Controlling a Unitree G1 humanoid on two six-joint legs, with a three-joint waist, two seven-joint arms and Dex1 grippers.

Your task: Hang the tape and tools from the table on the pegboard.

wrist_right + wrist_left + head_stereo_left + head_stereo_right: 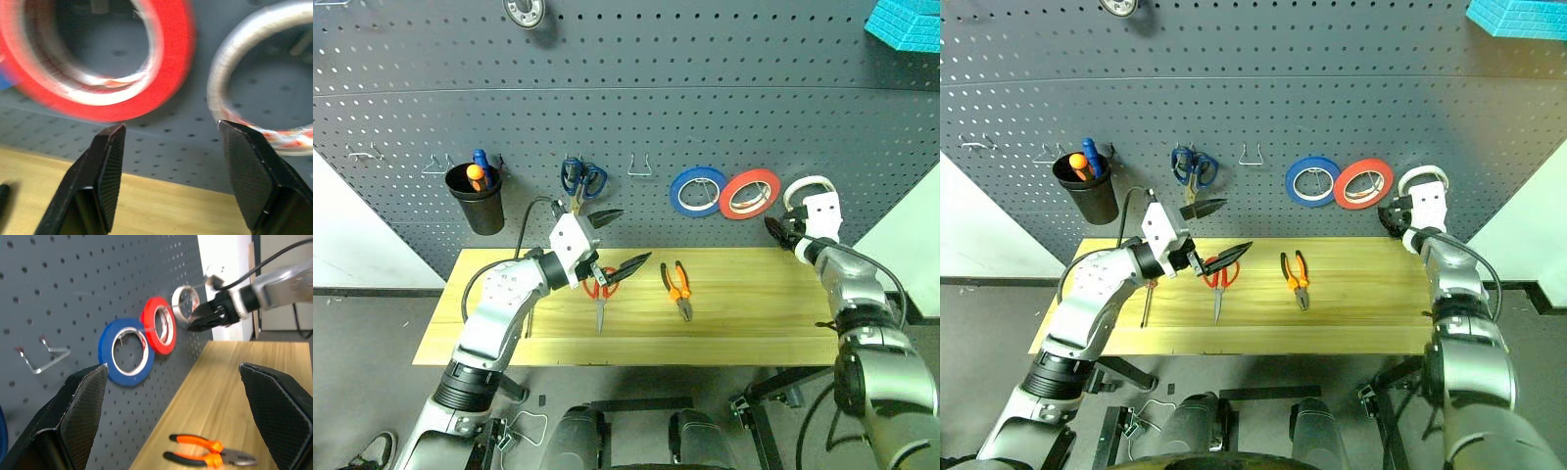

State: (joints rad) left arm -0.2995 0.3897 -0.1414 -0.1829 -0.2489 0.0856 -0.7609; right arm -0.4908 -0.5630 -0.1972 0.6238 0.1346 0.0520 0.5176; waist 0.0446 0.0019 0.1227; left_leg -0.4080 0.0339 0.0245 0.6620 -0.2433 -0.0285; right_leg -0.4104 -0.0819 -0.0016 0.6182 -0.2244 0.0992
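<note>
The whitish tape hangs on the dark grey pegboard, to the right of the red roll. My right gripper stands open just in front of and below the tape, with nothing between its fingers. On the yellow table lie the red-handled scissors, the orange-and-black pliers and a slim screwdriver. Above the red scissors hovers my left gripper, wide open and empty, pointing right along the board.
A blue roll hangs left of the red one. Blue-handled scissors and a black cup with tool handles hang further left. Bare wire hooks sit between them. A turquoise object is at the top right.
</note>
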